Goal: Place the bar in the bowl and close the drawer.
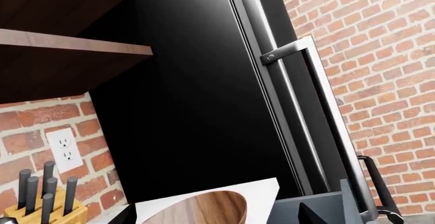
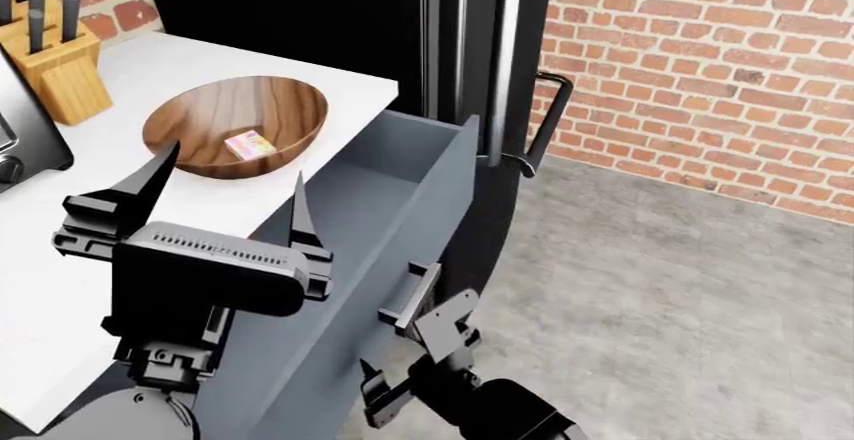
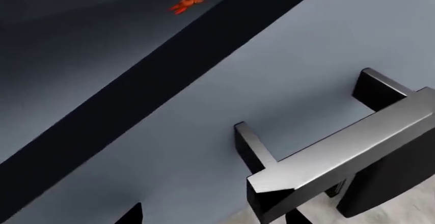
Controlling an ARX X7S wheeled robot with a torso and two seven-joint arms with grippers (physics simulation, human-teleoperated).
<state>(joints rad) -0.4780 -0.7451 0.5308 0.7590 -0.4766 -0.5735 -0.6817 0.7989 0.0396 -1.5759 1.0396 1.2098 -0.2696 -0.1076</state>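
Drawer (image 2: 400, 210) pulled out, grey-blue w/ dark bar handle (image 3: 340, 152); inside mostly hidden, tiny orange-red thing (image 3: 185, 4) in it. Bowl (image 2: 200, 110) on desk (image 2: 54, 250), wooden; pink bar (image 2: 250, 145) inside. Left end effector (image 2: 227, 200) open, empty. Right end effector (image 2: 400, 345) by handle, jaw state unclear.
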